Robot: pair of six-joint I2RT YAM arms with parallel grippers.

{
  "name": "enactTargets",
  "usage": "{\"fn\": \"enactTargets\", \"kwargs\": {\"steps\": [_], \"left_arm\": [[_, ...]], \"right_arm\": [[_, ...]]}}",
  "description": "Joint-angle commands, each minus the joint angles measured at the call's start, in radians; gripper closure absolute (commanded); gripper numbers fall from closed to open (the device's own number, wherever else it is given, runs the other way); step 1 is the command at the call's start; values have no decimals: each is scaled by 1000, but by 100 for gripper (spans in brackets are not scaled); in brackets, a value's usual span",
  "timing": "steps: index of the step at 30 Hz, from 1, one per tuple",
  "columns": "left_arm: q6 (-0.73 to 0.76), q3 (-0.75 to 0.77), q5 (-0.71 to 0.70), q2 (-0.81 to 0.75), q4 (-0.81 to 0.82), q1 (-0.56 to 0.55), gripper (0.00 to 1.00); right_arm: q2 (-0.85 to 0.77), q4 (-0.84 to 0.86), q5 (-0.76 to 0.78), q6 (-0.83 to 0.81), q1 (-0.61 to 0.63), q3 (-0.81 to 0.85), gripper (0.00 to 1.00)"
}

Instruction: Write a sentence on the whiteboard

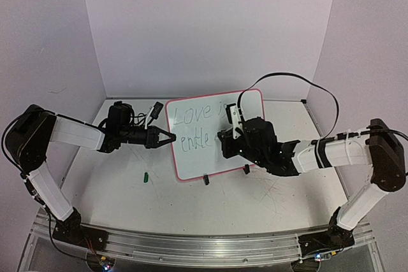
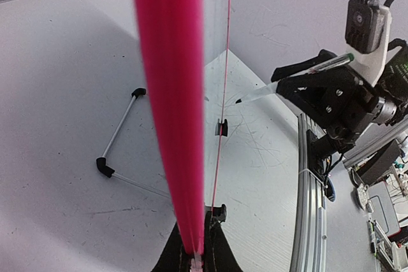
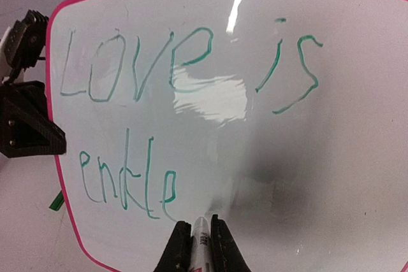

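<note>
The whiteboard (image 1: 191,160), white with a pink-red frame, stands upright at the table's middle. The sentence (image 1: 194,116) is in green and reads "Love is" above "endle". My left gripper (image 1: 167,138) is shut on the board's left edge; the left wrist view shows the pink frame (image 2: 169,93) clamped between my left gripper's (image 2: 196,246) jaws. My right gripper (image 1: 224,138) is shut on a marker (image 3: 201,240). In the right wrist view my right gripper (image 3: 201,230) holds the marker's tip at the board (image 3: 319,157), just right of the last "e" of the sentence (image 3: 185,62).
A green marker cap (image 1: 145,176) lies on the table left of the board. Two black clip feet (image 1: 206,180) (image 1: 246,169) hold the board's lower edge. A thin metal rod with black ends (image 2: 118,132) lies behind the board. An aluminium rail (image 1: 191,246) runs along the near edge.
</note>
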Motion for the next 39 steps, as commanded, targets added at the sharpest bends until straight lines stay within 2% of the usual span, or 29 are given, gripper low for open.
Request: {"fn": "enactTargets", "kwargs": {"steps": [1, 19, 39], "left_arm": [[51, 40, -74, 15, -13, 0, 100], [54, 37, -73, 13, -13, 0, 100], [54, 34, -76, 12, -13, 0, 100]], "right_arm": [[-13, 89, -59, 3, -22, 17, 100], [32, 92, 5, 4, -47, 68, 100], [81, 61, -42, 3, -30, 82, 100]]}}
